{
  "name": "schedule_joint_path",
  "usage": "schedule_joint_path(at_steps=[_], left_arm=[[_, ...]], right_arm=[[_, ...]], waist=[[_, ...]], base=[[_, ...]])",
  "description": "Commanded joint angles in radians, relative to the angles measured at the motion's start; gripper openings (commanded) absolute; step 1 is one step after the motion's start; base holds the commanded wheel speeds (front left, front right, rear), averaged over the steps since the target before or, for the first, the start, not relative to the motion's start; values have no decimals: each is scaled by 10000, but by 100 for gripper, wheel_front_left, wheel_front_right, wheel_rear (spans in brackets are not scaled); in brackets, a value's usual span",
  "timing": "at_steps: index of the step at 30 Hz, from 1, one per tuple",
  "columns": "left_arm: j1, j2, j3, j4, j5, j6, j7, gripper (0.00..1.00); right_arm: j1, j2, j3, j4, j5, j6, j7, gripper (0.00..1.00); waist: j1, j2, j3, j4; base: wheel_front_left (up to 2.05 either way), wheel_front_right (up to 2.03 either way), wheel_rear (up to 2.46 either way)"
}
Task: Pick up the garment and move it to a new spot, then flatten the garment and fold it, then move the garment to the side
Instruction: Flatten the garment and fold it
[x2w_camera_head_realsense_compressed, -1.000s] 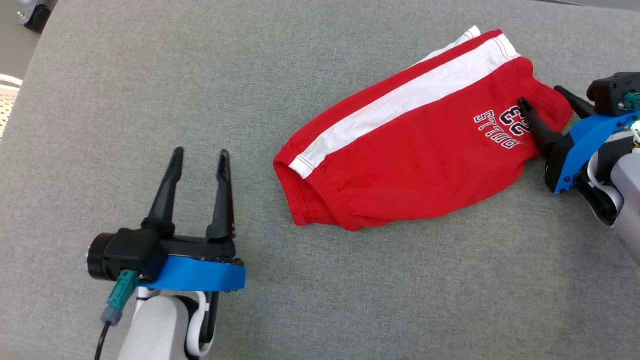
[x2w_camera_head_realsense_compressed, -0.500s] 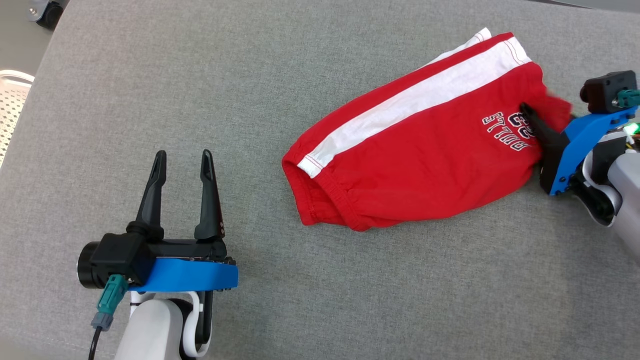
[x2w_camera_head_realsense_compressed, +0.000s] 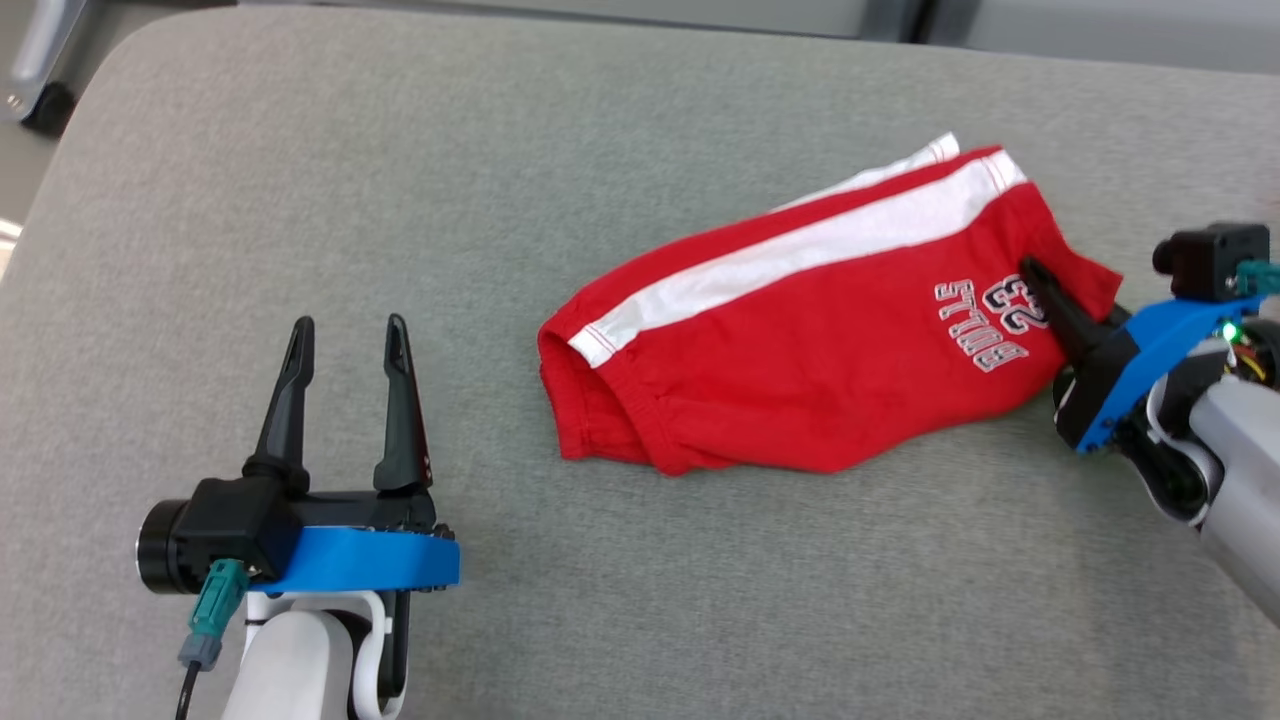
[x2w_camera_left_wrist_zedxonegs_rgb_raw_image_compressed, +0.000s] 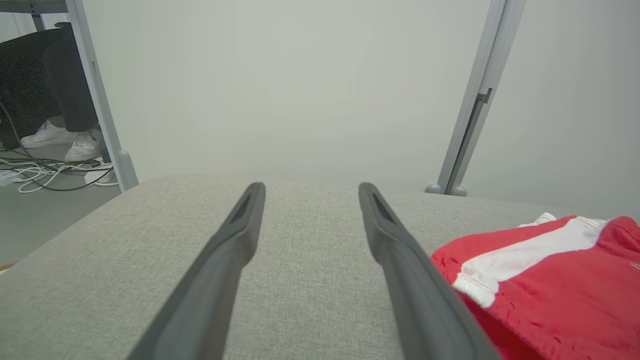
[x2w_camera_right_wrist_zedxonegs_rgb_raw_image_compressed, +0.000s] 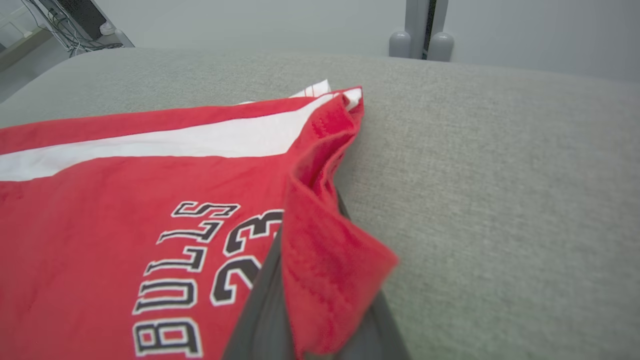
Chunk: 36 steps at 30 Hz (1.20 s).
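Right claw (x2w_camera_head_realsense_compressed: 1046, 287), at frame right, clamped on a hem fold of the red garment (x2w_camera_head_realsense_compressed: 800, 370) lying right of centre on the grey table (x2w_camera_head_realsense_compressed: 300, 150); left claw (x2w_camera_head_realsense_compressed: 347, 326) apart, empty, lower left; cloth looks light, limp, best pinched at hems.

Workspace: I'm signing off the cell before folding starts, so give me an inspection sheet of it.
Surface: grey fabric pad, rounded corners.
Job's things: red shorts with a white stripe, lying rumpled, not flattened.
Clutter: nothing seen.
Grippers: left gripper open, apart from the shorts; right gripper shut on a fold at the shorts' edge.
Cables: lead off the left wrist; loose cables on the floor.
Surroundings: pale wall, grey post, a person's shoes.
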Motion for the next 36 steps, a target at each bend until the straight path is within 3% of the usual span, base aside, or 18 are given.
schedule_joint_path(at_steps=[1, 5, 12, 19, 26, 36], left_arm=[[78, -8, 27, 10, 73, -21, -46, 100], [228, -9, 215, 18, 180, -117, -46, 100], [566, -4, 492, 36, 366, -213, -46, 100], [714, -6, 635, 59, 456, -341, -46, 100], [838, -6, 753, 69, 511, -399, -46, 100], [846, -7, 701, 127, 445, -419, -46, 100]], right_arm=[[169, -123, -53, -30, 21, 2, -51, 0], [828, -164, -817, -517, -92, 2, -88, 0], [3052, 203, -3551, -1372, -1008, 2, -81, 0], [4675, 486, -5481, -1699, -1942, 3, -83, 0], [5368, 808, -6391, -1864, -2693, 3, -84, 0], [4738, 1427, -7148, -2405, -3862, 3, -84, 0]], waist=[[0, 1, -235, -247], [0, 1, -552, -636], [0, 1, -1065, -1278], [0, 1, -1279, -1487], [0, 1, -1372, -1576], [0, 1, -1425, -1528]], base=[[0, 0, 0], [0, 0, 0], [0, 0, 0], [0, 0, 0], [0, 0, 0], [0, 0, 0]])
